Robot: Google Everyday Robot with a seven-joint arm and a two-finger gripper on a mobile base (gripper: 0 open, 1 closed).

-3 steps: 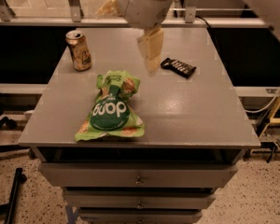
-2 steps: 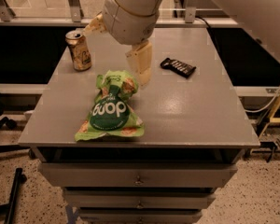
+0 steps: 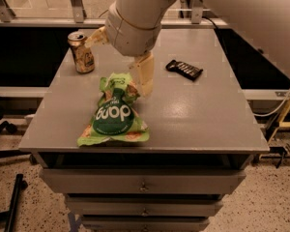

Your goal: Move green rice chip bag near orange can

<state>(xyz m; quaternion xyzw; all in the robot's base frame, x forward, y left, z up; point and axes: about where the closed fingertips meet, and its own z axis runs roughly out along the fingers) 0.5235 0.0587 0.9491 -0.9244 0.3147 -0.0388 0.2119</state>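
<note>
The green rice chip bag (image 3: pixel 115 113) lies flat on the grey table (image 3: pixel 198 110), left of centre towards the front, with its dark-green round logo facing up. The orange can (image 3: pixel 81 52) stands upright at the back left of the table, apart from the bag. My gripper (image 3: pixel 143 77) hangs from the big white arm (image 3: pixel 135 18) just above the bag's upper right corner, to the right of the can. The arm hides part of the gripper.
A small flat black wrapped bar (image 3: pixel 184 69) lies at the back right of the table. Drawers (image 3: pixel 143 181) sit below the table's front edge. A railing and a dark ledge run behind the table, and a yellow frame (image 3: pixel 286 114) stands at the right.
The arm and gripper have moved down and to the left, from above the table's back centre to the bag's upper right corner. Bag, can and bar have not moved.
</note>
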